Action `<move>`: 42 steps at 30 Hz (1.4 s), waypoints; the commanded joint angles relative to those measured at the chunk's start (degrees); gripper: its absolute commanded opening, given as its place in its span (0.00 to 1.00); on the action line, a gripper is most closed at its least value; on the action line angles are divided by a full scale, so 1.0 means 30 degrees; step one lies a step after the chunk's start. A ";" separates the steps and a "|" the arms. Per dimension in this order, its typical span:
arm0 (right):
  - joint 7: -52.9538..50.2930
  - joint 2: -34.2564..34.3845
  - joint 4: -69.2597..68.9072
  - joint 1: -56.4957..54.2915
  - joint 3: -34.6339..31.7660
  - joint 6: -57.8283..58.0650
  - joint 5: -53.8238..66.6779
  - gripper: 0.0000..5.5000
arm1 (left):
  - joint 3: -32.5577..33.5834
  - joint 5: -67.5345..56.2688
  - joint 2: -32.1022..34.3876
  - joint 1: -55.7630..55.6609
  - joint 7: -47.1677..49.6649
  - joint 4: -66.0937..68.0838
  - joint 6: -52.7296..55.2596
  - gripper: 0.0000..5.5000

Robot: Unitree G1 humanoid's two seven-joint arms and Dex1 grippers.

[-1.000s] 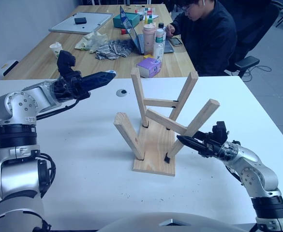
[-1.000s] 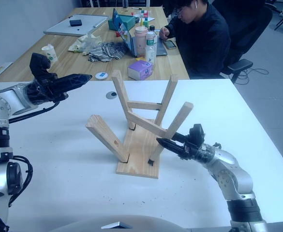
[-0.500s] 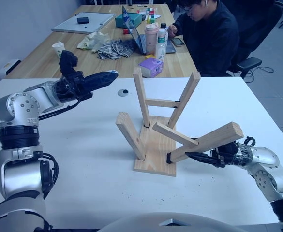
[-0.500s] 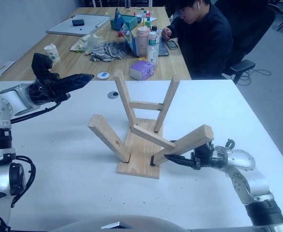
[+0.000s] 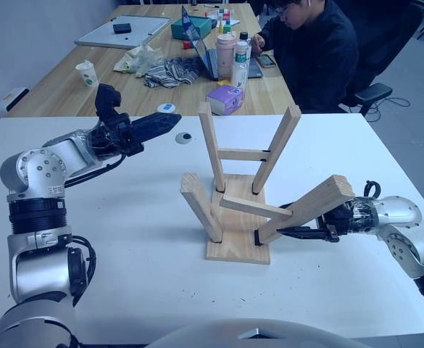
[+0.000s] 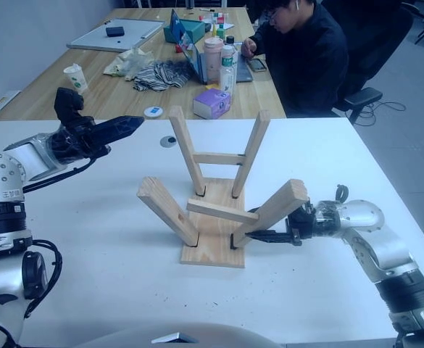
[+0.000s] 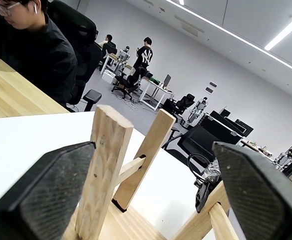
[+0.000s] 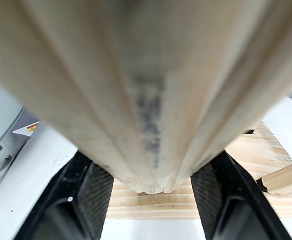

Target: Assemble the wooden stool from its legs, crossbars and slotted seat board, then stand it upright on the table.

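Seat board (image 5: 238, 251) sits flat on the counter (image 5: 125, 239). Back legs (image 5: 212, 145) stand up behind, left leg (image 5: 201, 206) leans left, and right leg (image 5: 309, 208) leans right, in the right tool (image 5: 288, 231). Left tool (image 5: 169, 121) is back-left, well apart.

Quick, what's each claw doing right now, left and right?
Left claw: open, holding nothing.
Right claw: closed on the tilted stool leg.

- Seat board (image 5: 238, 245) and tilted leg (image 5: 309, 209): pale bare wood, matt, with grain faintly seen.
- Table (image 5: 139, 239): smooth white top with a dull sheen.
- Left gripper (image 5: 172, 120) fingers (image 7: 41, 200) and right gripper (image 5: 293, 226) pads (image 8: 97, 196): black, finely textured, matt.
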 commanded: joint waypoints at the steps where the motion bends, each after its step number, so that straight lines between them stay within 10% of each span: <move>1: -0.0555 -0.2471 0.2629 0.1034 0.3911 0.0918 -0.8526 0.37 | 0.0475 -0.0106 -0.0095 0.0464 0.0748 -0.0672 0.0461 0.79; 33: 0.0238 -0.2662 0.5798 -0.2660 0.7254 0.2002 -0.9301 0.37 | 0.0652 -0.0760 0.0000 0.0397 0.0868 -0.1344 -0.0054 0.79; 42: -0.0176 -0.2378 0.5815 -0.2334 0.7217 0.2139 -0.9075 0.37 | -0.1704 -0.1220 -0.0201 -0.4774 -0.0361 -0.4176 0.0238 0.79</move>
